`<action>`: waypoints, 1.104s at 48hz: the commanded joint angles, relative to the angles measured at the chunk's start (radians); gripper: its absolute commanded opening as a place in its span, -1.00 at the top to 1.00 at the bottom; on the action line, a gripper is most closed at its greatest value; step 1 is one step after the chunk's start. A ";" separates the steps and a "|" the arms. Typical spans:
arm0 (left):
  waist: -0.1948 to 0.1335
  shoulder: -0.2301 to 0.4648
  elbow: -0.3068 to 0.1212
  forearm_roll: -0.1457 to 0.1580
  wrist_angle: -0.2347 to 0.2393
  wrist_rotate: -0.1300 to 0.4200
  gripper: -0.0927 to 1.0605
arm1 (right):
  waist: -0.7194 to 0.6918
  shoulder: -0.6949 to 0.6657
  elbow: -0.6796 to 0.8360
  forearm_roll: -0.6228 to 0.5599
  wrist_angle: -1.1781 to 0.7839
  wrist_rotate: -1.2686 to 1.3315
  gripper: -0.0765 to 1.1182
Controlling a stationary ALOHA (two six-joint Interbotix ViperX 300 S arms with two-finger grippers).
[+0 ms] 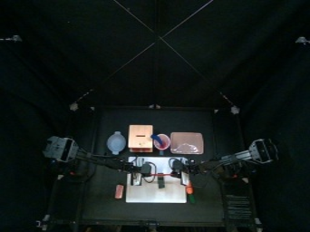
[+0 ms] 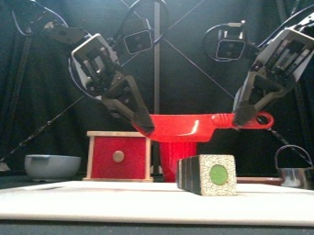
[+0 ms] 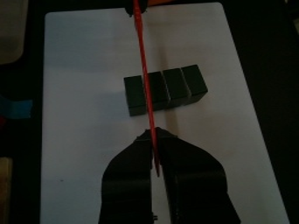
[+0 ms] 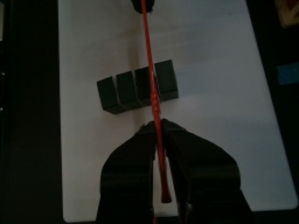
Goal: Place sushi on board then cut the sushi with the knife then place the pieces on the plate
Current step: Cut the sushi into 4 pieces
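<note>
Sushi [image 2: 207,174] lay whole on the white board [image 3: 82,122], so the first step looked done. Both pairs of jaws were clamped shut on the red knife [image 2: 185,123], one at each end, holding it level above the roll. Cutting and moving pieces to the pink plate [image 1: 186,141] remained.

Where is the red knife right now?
In the front view the red knife hangs level at the centre, held between the left hand and the right hand, above the sushi roll on the white board.
</note>
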 commanded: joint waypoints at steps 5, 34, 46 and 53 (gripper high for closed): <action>-0.011 0.014 -0.035 0.000 -0.003 0.002 0.15 | -0.006 -0.003 -0.003 0.009 0.035 0.003 0.08; -0.020 0.055 -0.060 -0.002 -0.002 -0.002 0.15 | -0.012 0.035 -0.003 0.008 0.058 0.003 0.08; -0.020 0.067 -0.071 -0.002 -0.002 0.000 0.15 | -0.012 0.044 -0.003 0.008 0.060 0.002 0.08; -0.021 0.069 -0.071 -0.002 -0.002 -0.002 0.15 | -0.012 0.049 -0.003 0.008 0.060 0.002 0.08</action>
